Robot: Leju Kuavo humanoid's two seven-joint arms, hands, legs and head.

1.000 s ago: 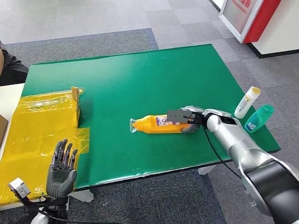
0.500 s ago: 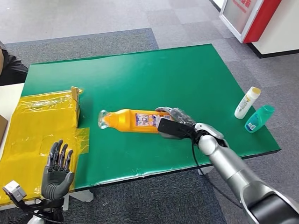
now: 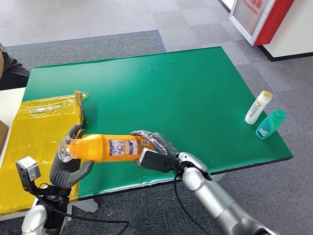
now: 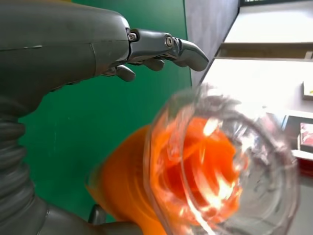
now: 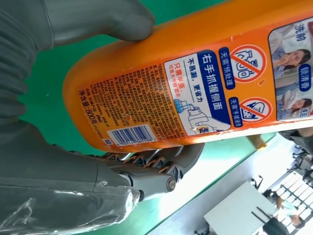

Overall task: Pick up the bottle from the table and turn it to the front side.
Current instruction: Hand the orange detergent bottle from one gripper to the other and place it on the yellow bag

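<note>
An orange bottle with a clear cap and a printed label hangs on its side above the green table's front left part. My right hand grips its base end; the right wrist view shows the thumb and fingers of that hand wrapped round the bottle's back label with barcode. My left hand sits under the cap end. In the left wrist view its fingers stretch out straight, apart from the bottle, whose clear cap points at the camera.
A yellow plastic sheet with a raised cardboard flap covers the table's left end. A white bottle and a teal bottle stand at the right edge. A person's dark sleeve shows at far left.
My right hand has lifted the bottle off the table and carried it left and toward me. My left hand has risen and come under its cap end.
</note>
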